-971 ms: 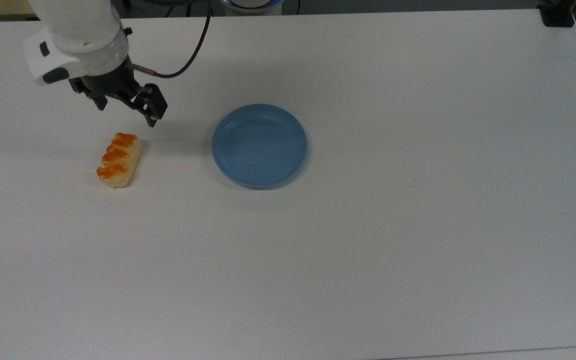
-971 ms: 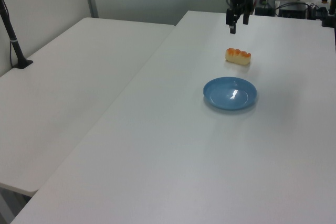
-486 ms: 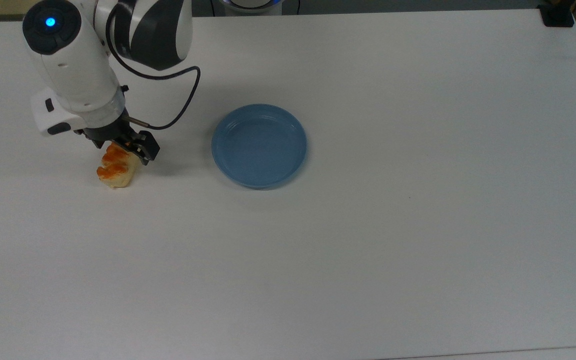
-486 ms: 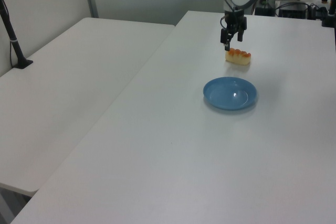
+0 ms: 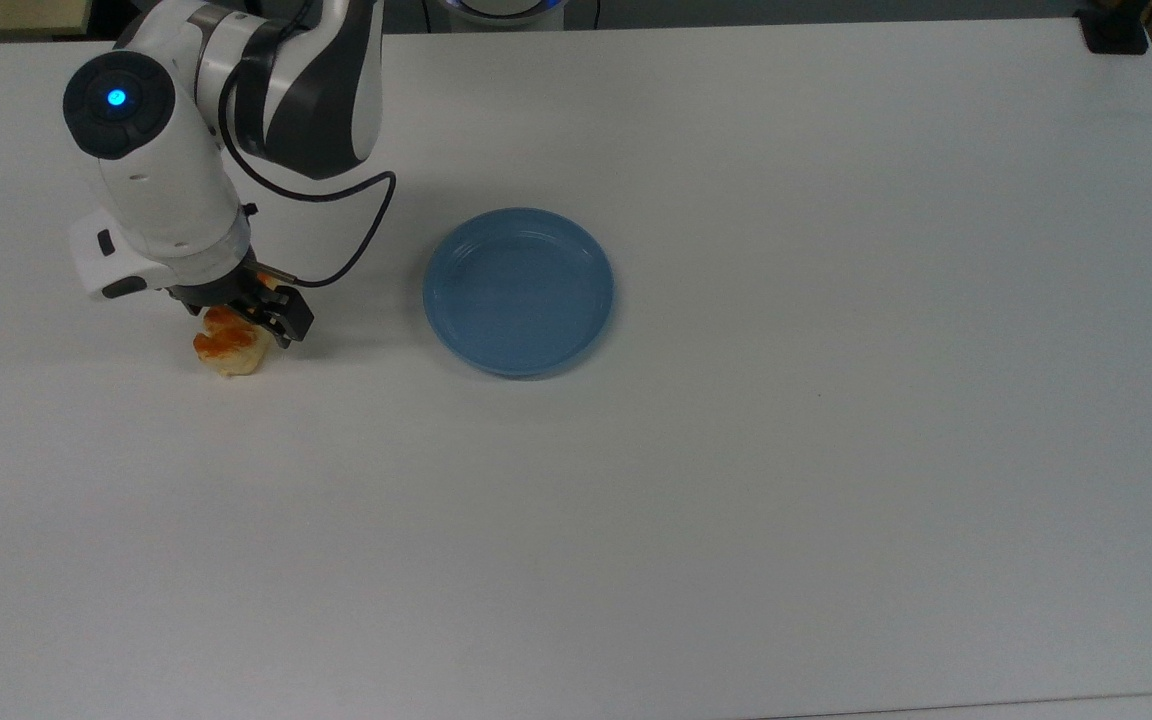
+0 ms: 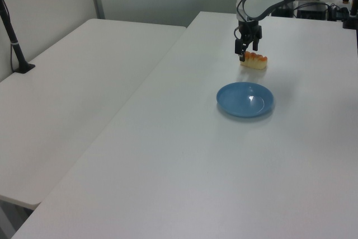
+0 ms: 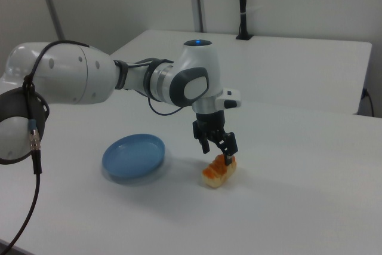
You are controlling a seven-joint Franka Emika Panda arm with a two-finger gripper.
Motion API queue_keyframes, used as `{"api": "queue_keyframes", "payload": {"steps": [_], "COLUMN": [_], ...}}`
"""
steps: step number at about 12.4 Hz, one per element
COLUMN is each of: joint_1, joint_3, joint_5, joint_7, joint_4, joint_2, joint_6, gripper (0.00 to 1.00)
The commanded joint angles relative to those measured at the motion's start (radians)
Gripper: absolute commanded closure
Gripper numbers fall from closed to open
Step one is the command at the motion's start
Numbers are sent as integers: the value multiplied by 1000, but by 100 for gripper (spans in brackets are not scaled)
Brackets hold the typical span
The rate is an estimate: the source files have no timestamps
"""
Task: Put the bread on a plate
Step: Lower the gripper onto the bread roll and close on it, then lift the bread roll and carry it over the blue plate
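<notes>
Beside plate point(image 5: 519, 291), end effector point(image 5: 241, 315) straddling bread point(image 5: 227, 348)

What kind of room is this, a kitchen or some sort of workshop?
Probably a robot lab, not a kitchen. A robot arm works over plain white tables holding just a piece of bread and a blue plate, and cables run along the back.

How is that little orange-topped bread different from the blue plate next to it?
The bread is oblong, pale yellow with glossy orange-brown bumps; the plate is round, plain blue and shallow. The bread is shorter than the plate is wide. The gripper is down at one end of the bread, while the plate sits apart with nothing in it. Both rest on the same white table.
</notes>
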Motion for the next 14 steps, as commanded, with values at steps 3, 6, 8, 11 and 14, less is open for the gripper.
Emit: {"api": "queue_keyframes", "payload": {"steps": [3,6,8,11,14], "joint_1": [-7,-10,-9,-7,2], "joint_3": [-5,-5,-5,-3,11], "joint_5": [-49,-75,-75,-61,-37], "joint_7": [-4,-27,-44,-40,-47], "joint_4": [-17,-34,-40,-30,-1], "joint_2": [22,25,24,-33,-142], "joint_6": [24,25,22,-13,-145], "gripper": [6,35,56,61,61]}}
